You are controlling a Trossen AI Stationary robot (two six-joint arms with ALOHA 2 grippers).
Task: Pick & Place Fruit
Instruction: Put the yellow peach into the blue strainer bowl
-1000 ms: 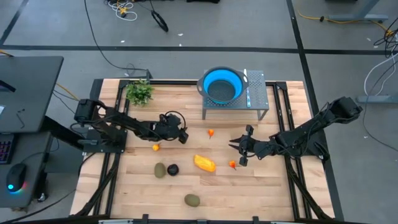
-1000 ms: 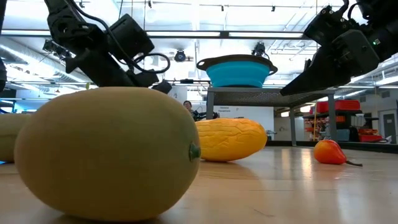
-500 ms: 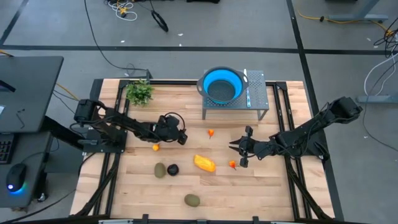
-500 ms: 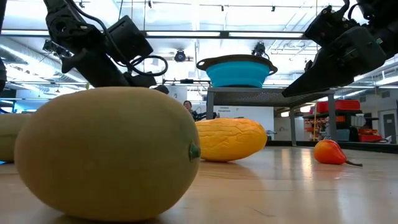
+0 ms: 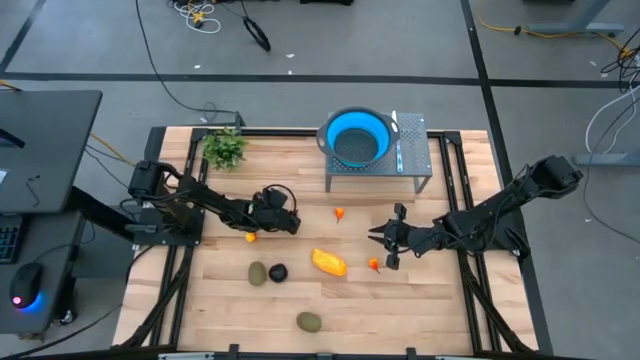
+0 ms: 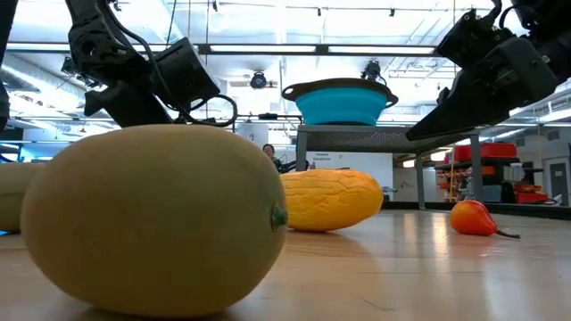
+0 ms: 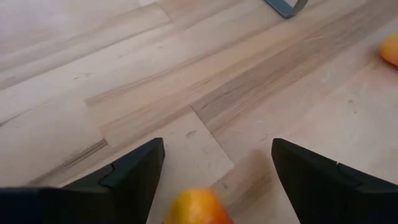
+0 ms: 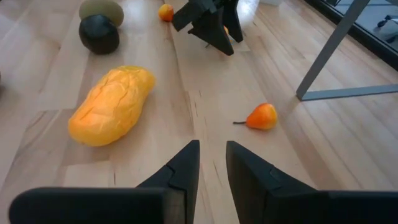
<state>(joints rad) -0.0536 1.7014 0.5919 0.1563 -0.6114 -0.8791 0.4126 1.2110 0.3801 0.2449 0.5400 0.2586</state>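
High view: blue bowl (image 5: 355, 137) on a small metal stand (image 5: 412, 160) at the table's far edge, apparently holding no fruit, so by my reckoning nothing is placed yet. On the wooden table (image 5: 440, 310) lie: one yellow-orange elongated fruit (image 5: 329, 262); four tiny orange-red fruits, one near the stand (image 5: 340, 213), one just beside the left gripper (image 5: 250, 237), one between its fingers, one just beside the right gripper (image 5: 374, 264); two olive-green ovals (image 5: 258, 273) (image 5: 309, 321); one blackish round fruit (image 5: 278, 271). Left gripper (image 5: 290, 222) and right gripper (image 5: 381, 243) are both low over the board. Low view: one green oval fills the foreground, the elongated fruit (image 6: 331, 200) and a tiny orange-red one (image 6: 473, 218) rest behind it, both arms above. Left wrist view: fingers (image 7: 130, 171) spread wide, a tiny orange-red fruit (image 7: 198, 207) between them, not gripped. Right wrist view: fingers (image 8: 180, 168) nearly together, holding nothing; a tiny orange-red fruit (image 8: 262, 116) lies ahead, apart. All eight pieces remain.
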